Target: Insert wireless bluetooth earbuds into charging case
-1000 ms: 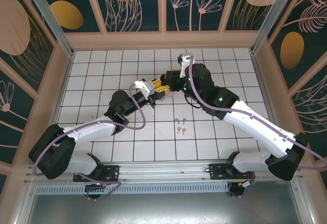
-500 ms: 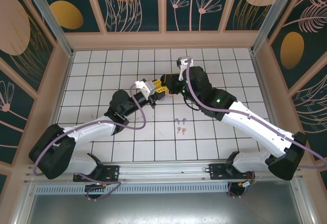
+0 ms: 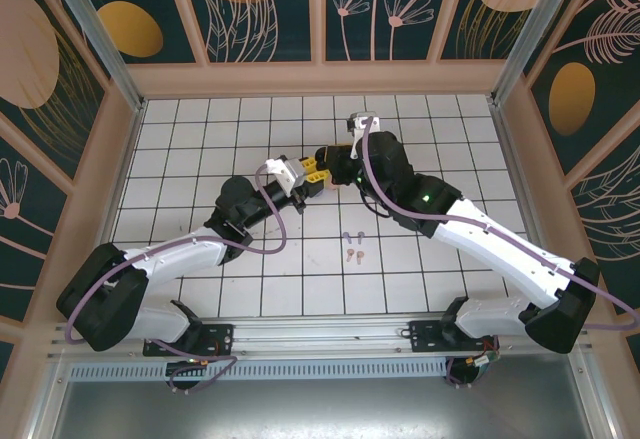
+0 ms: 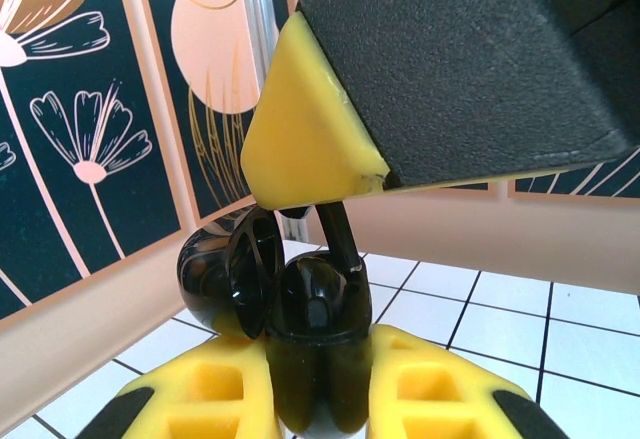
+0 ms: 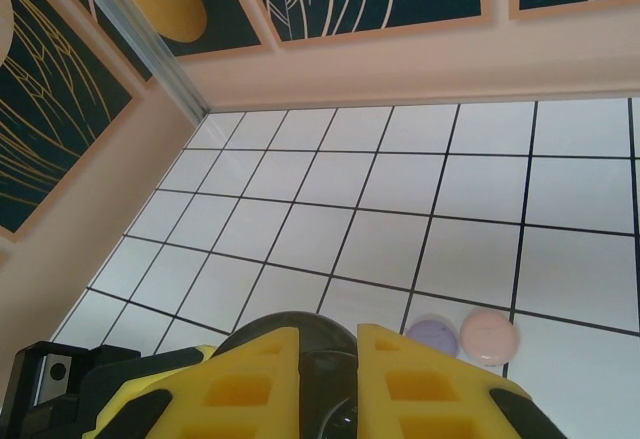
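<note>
- Black earbud [image 4: 338,244] stands stem-up in the open black charging case [image 4: 312,399]. The case's lid [image 4: 210,279] is swung out to one side.
- The left gripper [image 4: 320,354] is clamped on the body of that case and holds it above the middle of the tiled worktop [image 3: 200,149].
- The right gripper [image 5: 328,344] comes at it from above, fingers nearly together. Its yellow fingertip [image 4: 300,139] sits right on the top of the stem, not yet pinching it.
- A lavender case [image 5: 432,337] and a pink case [image 5: 488,337] lie touching, side by side on the tiles. I cannot tell what is inside them.
- The lavender earbuds [image 3: 350,236] and pink earbuds [image 3: 353,255] lie loose near the worktop's middle. They are apart from both grippers, on the near-edge side.
</note>
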{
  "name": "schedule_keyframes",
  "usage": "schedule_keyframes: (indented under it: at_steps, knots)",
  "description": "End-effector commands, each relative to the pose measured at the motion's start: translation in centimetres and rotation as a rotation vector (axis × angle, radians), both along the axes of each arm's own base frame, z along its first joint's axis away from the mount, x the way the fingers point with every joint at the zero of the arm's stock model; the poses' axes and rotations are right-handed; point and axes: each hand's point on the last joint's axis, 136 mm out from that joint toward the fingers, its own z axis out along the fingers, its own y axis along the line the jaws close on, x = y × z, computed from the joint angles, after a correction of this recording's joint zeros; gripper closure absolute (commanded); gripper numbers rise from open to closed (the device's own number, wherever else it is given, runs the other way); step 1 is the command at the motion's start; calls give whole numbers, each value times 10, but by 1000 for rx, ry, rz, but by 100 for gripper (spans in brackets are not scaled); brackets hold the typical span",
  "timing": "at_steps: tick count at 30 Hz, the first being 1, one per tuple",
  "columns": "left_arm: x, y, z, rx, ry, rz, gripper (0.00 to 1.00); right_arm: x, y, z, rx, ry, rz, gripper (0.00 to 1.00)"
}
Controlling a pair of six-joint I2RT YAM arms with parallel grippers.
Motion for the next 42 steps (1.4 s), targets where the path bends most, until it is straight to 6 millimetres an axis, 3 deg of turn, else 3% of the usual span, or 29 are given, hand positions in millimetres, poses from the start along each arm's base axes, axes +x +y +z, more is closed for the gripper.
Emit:
schedule_keyframes:
  at_steps: [1,9,17,21,23,28,31,36,39,42]
  knots:
    - [-3,-2,26,-41,-77,-13,100,-3,5,-15,-49,9,22,84]
    - [-2,-2,25,-40,-74,-12,100,-9,25,-25,-82,17,74,86]
    - [-2,-2,25,-39,-75,-8,100,-14,27,-36,-118,30,74,85]
    - [-2,-2,24,-38,-73,-9,100,-10,22,-28,-88,32,36,75]
    - [-2,-2,24,-39,-68,-11,100,-6,17,-19,-56,34,1,64]
    - [-3,0,21,-37,-63,-10,100,4,2,17,60,7,-60,42]
    - [-4,0,19,-39,-58,-9,100,3,-3,41,125,-25,-65,35]
    - [-4,1,16,-41,-50,-11,100,4,-5,62,165,-24,-37,33]
    - [-5,1,13,-39,-42,-13,100,13,-3,56,132,19,-20,38]
    - [-7,1,9,-31,-37,-20,100,25,1,40,84,75,4,50]
